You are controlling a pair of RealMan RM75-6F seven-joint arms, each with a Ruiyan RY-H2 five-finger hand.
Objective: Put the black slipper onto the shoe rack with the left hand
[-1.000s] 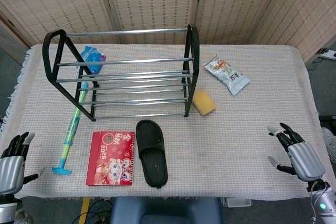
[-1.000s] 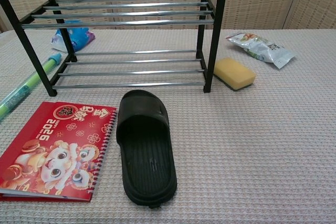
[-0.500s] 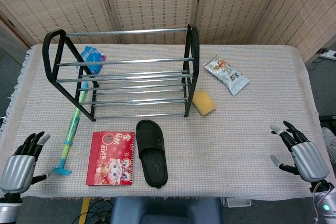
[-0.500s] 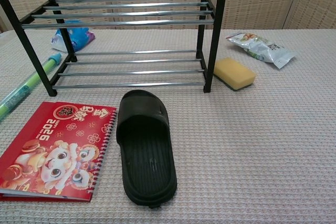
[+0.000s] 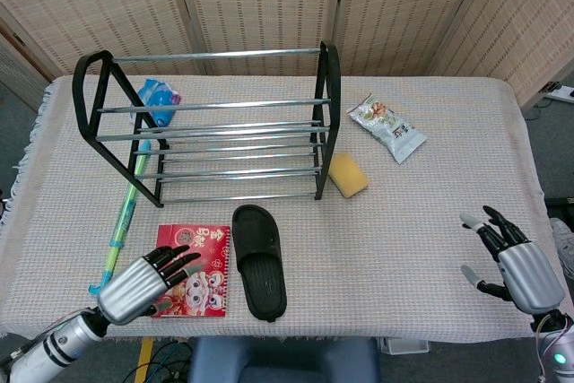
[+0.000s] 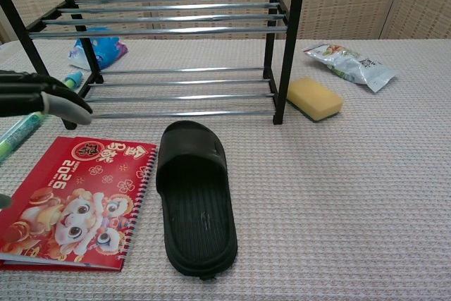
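The black slipper [image 5: 258, 261] [image 6: 194, 196] lies flat on the table in front of the shoe rack [image 5: 211, 123] [image 6: 169, 29], toe toward the rack. The rack is black-framed with chrome bars and its shelves are bare. My left hand [image 5: 143, 282] [image 6: 39, 101] hovers over the left part of the red notebook [image 5: 190, 271] [image 6: 76, 199], left of the slipper, fingers spread and holding nothing. My right hand [image 5: 514, 262] stays at the front right table edge, fingers apart and holding nothing; the chest view does not show it.
A green and blue stick [image 5: 123, 220] lies left of the rack. A blue packet [image 5: 158, 100] sits behind the rack's left end. A yellow sponge [image 5: 347, 175] lies by the rack's right leg, and a snack bag [image 5: 387, 127] lies farther right.
My left hand has swung in from the front left table edge toward the right, now over the notebook's left part. The right hand and the slipper have barely moved.
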